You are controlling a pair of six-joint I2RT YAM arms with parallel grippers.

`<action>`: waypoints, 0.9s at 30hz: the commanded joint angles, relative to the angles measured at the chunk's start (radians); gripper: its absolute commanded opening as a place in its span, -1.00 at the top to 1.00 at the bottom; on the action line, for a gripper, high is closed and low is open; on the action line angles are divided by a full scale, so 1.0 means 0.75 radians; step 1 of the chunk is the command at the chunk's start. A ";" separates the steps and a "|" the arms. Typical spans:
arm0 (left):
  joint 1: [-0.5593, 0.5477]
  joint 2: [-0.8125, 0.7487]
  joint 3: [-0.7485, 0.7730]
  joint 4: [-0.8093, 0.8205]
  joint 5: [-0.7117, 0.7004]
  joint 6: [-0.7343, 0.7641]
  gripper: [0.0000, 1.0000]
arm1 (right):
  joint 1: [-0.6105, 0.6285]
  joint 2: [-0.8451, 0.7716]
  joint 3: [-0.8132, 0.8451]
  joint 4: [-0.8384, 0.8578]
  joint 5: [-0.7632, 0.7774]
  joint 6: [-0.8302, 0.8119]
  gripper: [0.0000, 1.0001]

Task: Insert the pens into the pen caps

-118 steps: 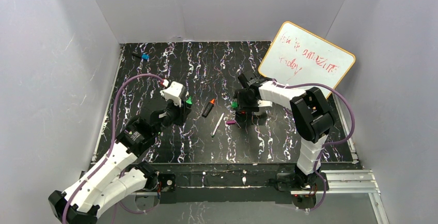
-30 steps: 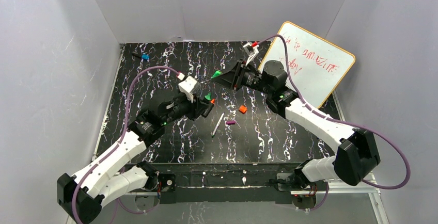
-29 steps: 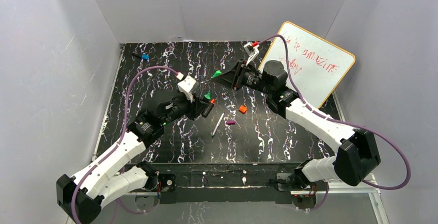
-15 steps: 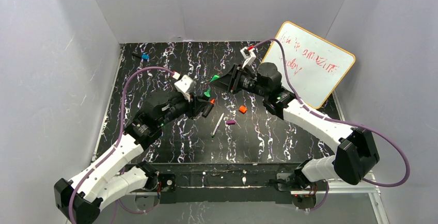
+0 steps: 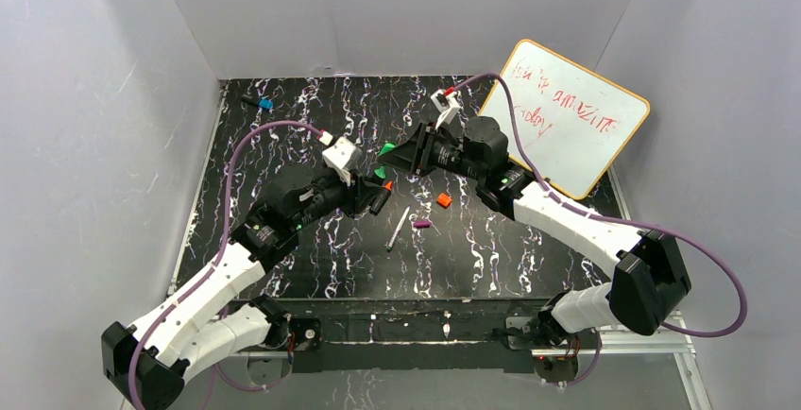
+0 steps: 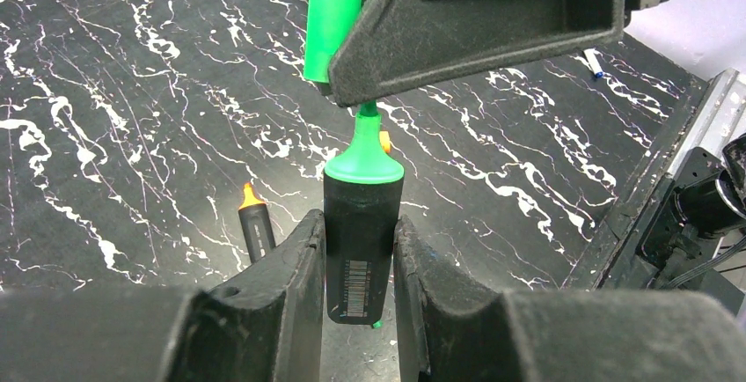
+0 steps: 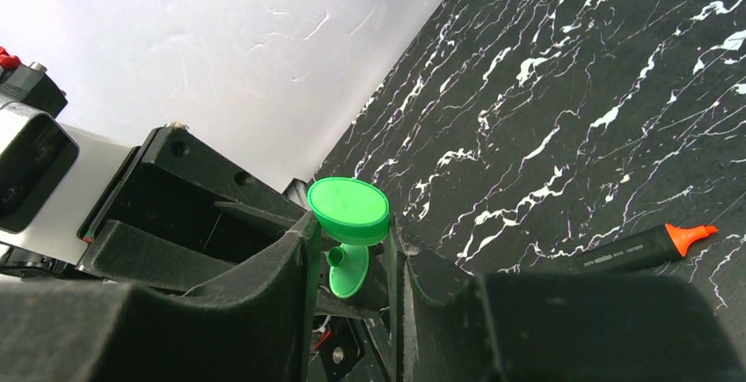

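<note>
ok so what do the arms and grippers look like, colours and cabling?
The left arm and right arm are white shells with black joints. A purple cable runs along each to a white wrist box with a red plug. The left gripper and right gripper are black, with broad wedge-shaped fingers, grainy and matte.

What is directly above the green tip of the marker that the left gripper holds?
The green cap, held by the right gripper, sits just above the green-tipped marker. One right finger covers the cap's lower end, so whether they touch cannot be seen.
</note>
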 commanded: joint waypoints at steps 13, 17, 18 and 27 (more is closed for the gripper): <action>0.004 -0.024 0.012 -0.009 -0.048 0.022 1.00 | 0.041 -0.025 0.080 -0.085 -0.035 -0.062 0.97; 0.004 -0.014 0.020 -0.019 -0.065 0.023 1.00 | 0.050 -0.035 0.089 -0.112 -0.025 -0.083 0.97; 0.004 -0.014 0.022 -0.019 -0.080 0.019 1.00 | 0.055 -0.036 0.096 -0.122 -0.025 -0.086 0.97; 0.004 -0.007 0.033 -0.020 -0.194 0.025 1.00 | 0.089 -0.036 0.143 -0.195 0.048 -0.134 0.97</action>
